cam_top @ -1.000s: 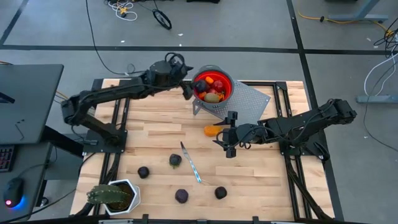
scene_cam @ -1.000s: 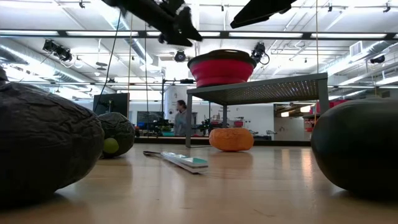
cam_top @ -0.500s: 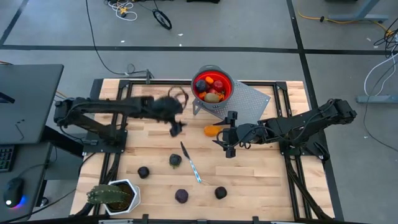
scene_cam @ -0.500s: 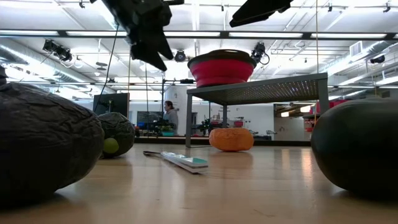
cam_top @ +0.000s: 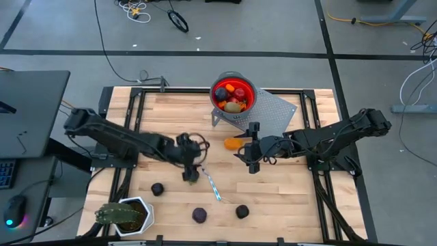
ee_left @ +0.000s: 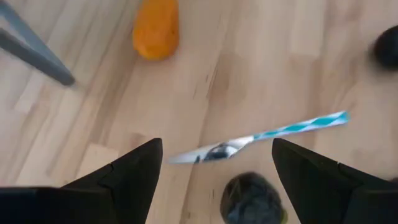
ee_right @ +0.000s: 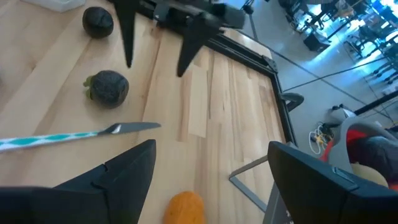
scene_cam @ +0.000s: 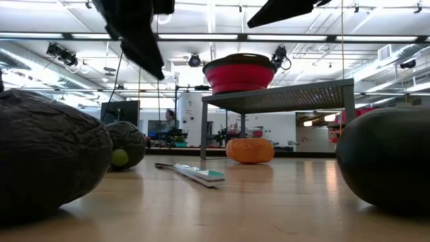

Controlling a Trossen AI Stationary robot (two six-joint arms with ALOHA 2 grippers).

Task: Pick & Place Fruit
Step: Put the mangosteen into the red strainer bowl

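Observation:
My left gripper is open and hangs over a dark green fruit that lies on the wood beside the knife; its fingers are above the fruit without touching. My right gripper is open, next to an orange fruit resting on the table. A red bowl filled with several fruits sits on a grey perforated stand. Three dark fruits lie near the table's near edge.
The silver-and-teal knife lies between the two grippers. A spiky plant in a white pot stands at the near left corner. A monitor sits left of the table. Bare wood stretches along the near right.
My left arm has swung from the red bowl at the far side toward the table's near edge and down, ending over the dark green fruit by the knife. Its fingers stay apart.

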